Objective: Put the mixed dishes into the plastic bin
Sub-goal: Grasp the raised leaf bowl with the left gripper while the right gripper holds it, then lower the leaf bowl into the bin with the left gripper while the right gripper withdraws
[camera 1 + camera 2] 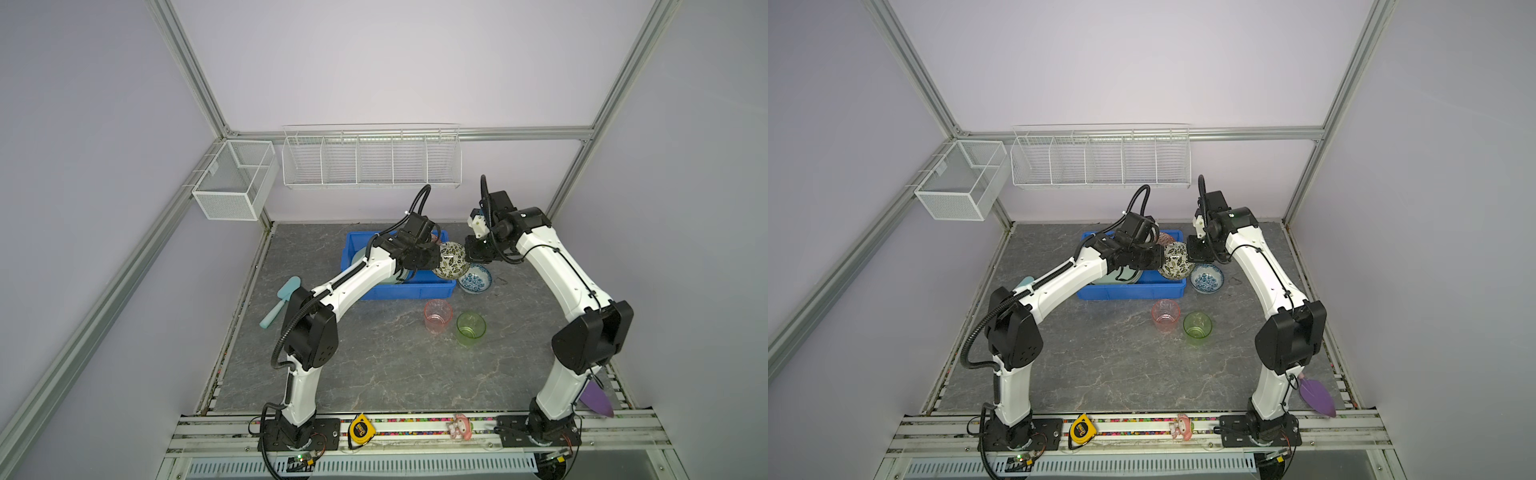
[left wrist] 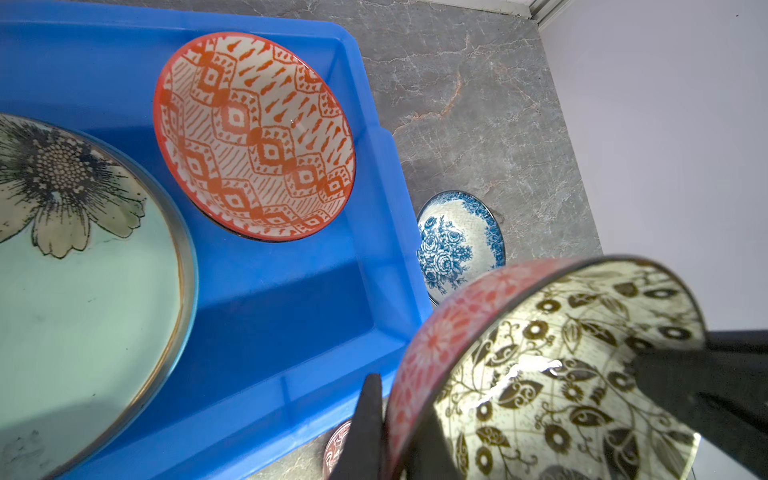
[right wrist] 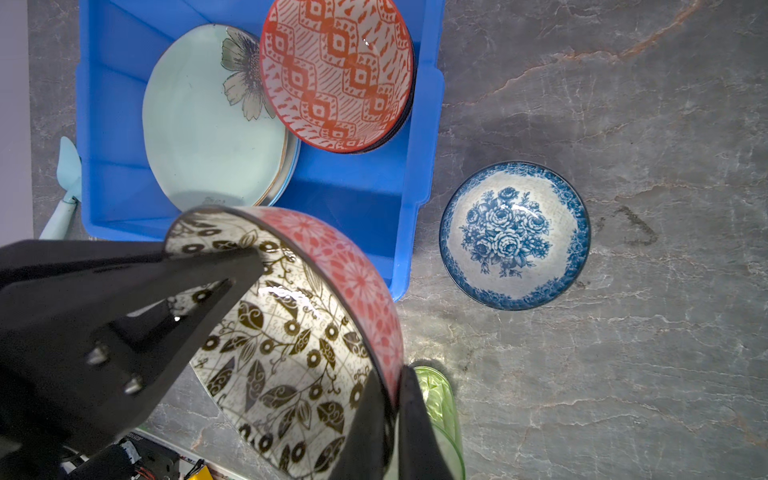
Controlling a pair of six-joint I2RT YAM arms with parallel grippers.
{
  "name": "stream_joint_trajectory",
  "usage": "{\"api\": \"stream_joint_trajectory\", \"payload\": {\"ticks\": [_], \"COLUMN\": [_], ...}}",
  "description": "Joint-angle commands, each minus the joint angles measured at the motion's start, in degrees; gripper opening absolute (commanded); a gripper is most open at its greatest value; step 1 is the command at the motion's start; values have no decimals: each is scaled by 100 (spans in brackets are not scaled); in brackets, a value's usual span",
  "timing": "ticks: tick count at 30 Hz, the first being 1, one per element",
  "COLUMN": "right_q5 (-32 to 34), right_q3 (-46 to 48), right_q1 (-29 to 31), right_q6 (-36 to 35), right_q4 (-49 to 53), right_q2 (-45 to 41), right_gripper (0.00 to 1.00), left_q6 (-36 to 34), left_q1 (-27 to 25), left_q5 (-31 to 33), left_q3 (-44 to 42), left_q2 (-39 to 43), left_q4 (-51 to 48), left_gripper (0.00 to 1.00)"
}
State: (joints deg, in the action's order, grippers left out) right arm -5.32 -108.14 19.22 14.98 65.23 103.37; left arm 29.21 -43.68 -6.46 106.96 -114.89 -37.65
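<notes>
A small bowl (image 1: 451, 261) (image 1: 1176, 261), red outside with dark leaves inside, hangs tilted over the right end of the blue plastic bin (image 1: 409, 291) (image 1: 1129, 291). My left gripper (image 1: 436, 261) (image 2: 395, 415) is shut on one side of its rim. My right gripper (image 1: 469, 253) (image 3: 395, 395) is shut on the opposite side. In the bin lie a pale green flower plate (image 2: 83, 291) (image 3: 208, 137) and an orange-patterned bowl (image 2: 257, 137) (image 3: 336, 75). A blue floral bowl (image 1: 475, 279) (image 3: 515, 235) sits on the table just right of the bin. A pink cup (image 1: 438, 316) and a green cup (image 1: 471, 328) stand in front.
A teal scoop (image 1: 280, 301) lies left of the bin and a purple scoop (image 1: 597, 399) by the right arm's base. White wire baskets (image 1: 235, 178) (image 1: 372, 160) hang on the back walls. A yellow tape measure (image 1: 361, 430) sits on the front rail.
</notes>
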Motion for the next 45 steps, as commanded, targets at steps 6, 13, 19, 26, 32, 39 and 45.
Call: {"api": "stream_joint_trajectory", "payload": {"ticks": [6,13,19,26,32,39,45], "right_q5": [-501,-1007,-1118,-1252,-1197,-1220,-1280], "right_q3": [-35,458,921,1445,1705,1787,1847], "right_q1": [-182,-706,-1198,-1515,-1669,-1790,-1862], "right_q6": [105,253,245,186,73,-24,-44], "right_q4": [-368,-755,-861,-923,-888,-875,-973], "right_q2": [-188,-680,-1108,-1477,-1636,-1601,-1506], "right_gripper": [20,33,55,81,94,94,94], "left_q6": [-21,-30,-89,-178,-207,-361,-547], "left_q1": [38,191,448,707,814,835,835], "left_q5": [184,303,469,666,834,832,1037], "left_q3": [143,422,1026,1840,2328,3116,3226], "left_q2": [-5,-65,-387,-1118,-1593,-2169,-2385], "left_q4": [-126,-242,-438,-646,-567,-802,-987], "left_gripper": [0,0,0,0,0,0,0]}}
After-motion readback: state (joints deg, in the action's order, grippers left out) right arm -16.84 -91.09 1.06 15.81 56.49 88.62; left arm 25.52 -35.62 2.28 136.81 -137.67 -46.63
